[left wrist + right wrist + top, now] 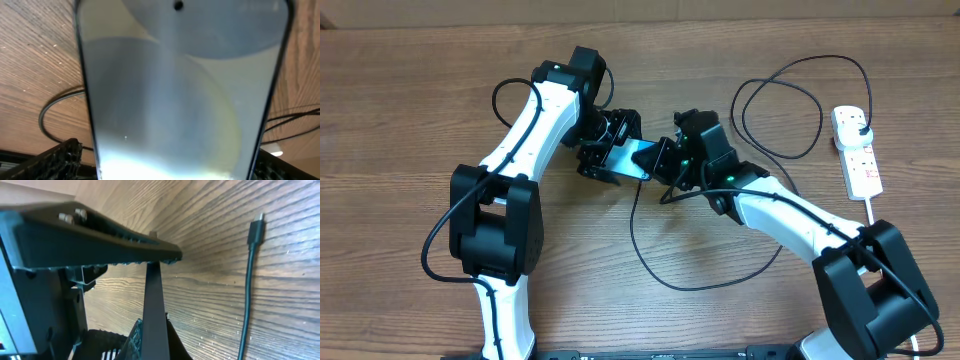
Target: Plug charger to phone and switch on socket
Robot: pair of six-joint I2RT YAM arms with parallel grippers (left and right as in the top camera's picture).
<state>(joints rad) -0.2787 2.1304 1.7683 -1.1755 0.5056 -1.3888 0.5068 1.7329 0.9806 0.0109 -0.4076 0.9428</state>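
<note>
The phone [642, 155], with its light blue screen, is held above the table by my right gripper. My left gripper [605, 152] is open around one end; in the left wrist view the screen [180, 90] fills the frame between the jaws [170, 172]. My right gripper [672, 165] is shut on the other end; the right wrist view shows the phone edge-on [152, 300] between its fingers [155, 342]. The charger cable [700, 283] loops over the table. Its connector tip [258, 221] lies loose on the wood. Its white plug [861, 127] sits in the white socket strip [860, 160].
The charger's upper loop [780, 100] lies between the right arm and the socket strip. The strip's thick white cord [872, 212] runs toward the front right. The cable [47, 112] also curves on the wood below the phone.
</note>
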